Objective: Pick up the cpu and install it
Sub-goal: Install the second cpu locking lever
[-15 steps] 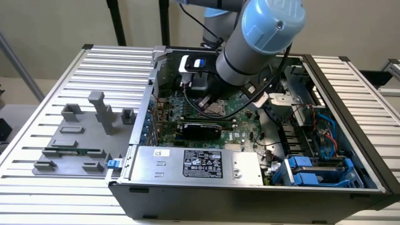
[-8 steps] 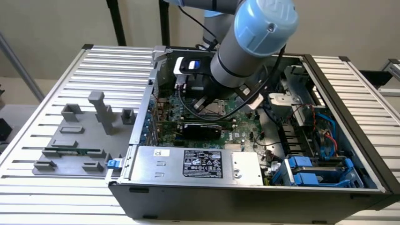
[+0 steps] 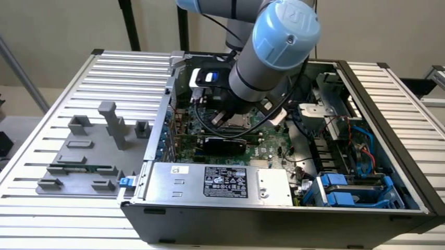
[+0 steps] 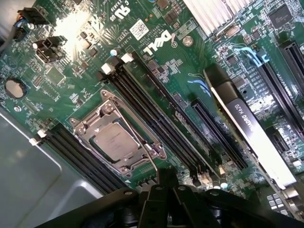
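Already seated, the silvery square cpu (image 4: 114, 141) lies in its metal-framed socket (image 4: 90, 124), just beyond the empty, closed black gripper (image 4: 167, 192).

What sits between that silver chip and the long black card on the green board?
In the wrist view, black memory slots and a shorter black slot run between the cpu and the black card.

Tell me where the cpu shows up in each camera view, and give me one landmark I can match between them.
Exterior view: the cpu sits on the green motherboard, just under the arm's wrist.
Wrist view: the cpu lies in its metal socket frame, between the black memory slots.
Shared landmark: the black card standing on the board.
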Available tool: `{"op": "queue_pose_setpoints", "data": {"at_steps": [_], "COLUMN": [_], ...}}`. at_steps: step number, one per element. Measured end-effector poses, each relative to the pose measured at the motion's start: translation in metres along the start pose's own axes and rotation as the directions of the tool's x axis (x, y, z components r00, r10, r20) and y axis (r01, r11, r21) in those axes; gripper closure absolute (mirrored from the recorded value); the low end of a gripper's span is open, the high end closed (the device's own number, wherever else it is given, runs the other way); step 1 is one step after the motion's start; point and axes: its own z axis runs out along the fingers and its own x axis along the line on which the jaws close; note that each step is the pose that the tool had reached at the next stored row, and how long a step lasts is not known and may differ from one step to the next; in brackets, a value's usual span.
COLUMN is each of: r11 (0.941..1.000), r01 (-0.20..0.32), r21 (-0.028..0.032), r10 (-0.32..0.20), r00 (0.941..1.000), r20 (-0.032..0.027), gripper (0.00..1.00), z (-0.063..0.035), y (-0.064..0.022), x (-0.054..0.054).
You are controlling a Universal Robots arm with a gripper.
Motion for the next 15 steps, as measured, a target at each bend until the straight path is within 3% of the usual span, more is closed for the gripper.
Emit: {"op": "queue_pose_setpoints", "data": {"at_steps": [15], "r11": [1.0000], "r01": [0.000], "r21": [-0.0014], "r10": [0.000], "r00": [1.0000], "r20": [0.0006], "gripper": [0.89], "z": [0.0183], "y": [-0.0028], "x": [0.001]}}
